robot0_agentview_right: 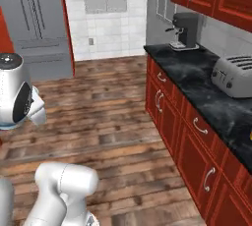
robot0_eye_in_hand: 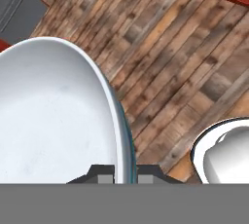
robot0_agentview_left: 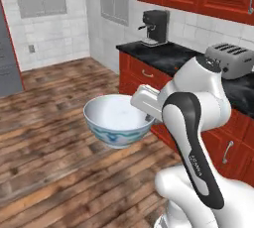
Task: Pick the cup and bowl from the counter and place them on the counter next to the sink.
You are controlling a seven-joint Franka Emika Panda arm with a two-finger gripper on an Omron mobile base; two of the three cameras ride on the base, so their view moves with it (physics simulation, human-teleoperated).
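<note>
Bowl rides in mid-air over the wooden floor, its rim pinched tight by the claw. Carrying step underway; next it needs the counter beside the sink.

- We see the counter, a glossy black marble top with white veins, running along the wall over red cabinet fronts with silver handles.
- On its far end, near the corner, stands a dark coffee machine, upright on a pale base.
- Nearer to us on the same top sits a silver toaster with slots on top, well apart from the coffee machine.
- The stretch of black marble between those two appliances shows only its veining.
- Below lies the floor of brown wooden planks, reaching to the white tiled wall and the grey refrigerator.
</note>
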